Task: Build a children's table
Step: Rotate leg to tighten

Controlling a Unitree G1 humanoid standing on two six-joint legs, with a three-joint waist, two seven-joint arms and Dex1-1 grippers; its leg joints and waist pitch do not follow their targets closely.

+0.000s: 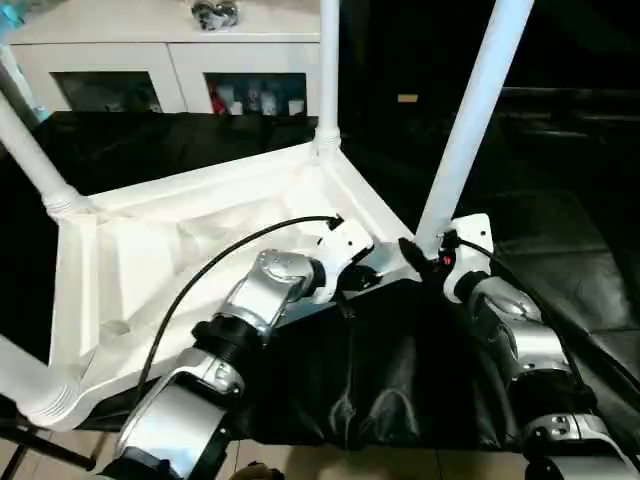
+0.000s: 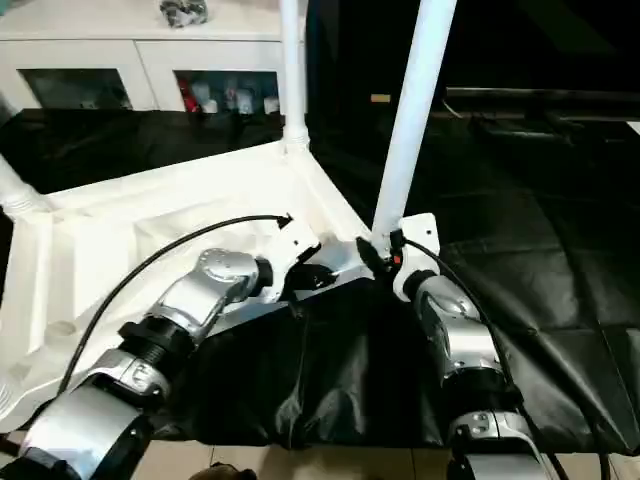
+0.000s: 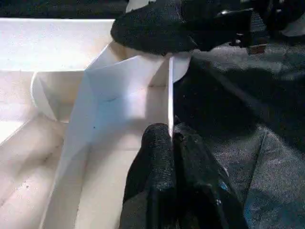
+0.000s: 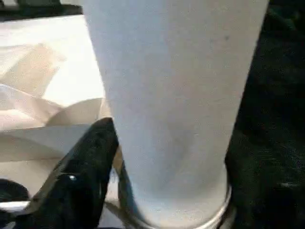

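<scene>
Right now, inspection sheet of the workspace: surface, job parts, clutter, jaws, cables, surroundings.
Surface: black cloth, creased, under the work.
Job's things: table top upside down; four legs standing in its corner sockets, nearest the grippers leg.
Clutter: nothing seen.
Grippers: left gripper jaws shut on the table top's thin rim; right gripper at that leg's base, jaws around it.
Cables: black cable looping along the left forearm.
Surroundings: white cabinet with glass doors behind, small items inside.
</scene>
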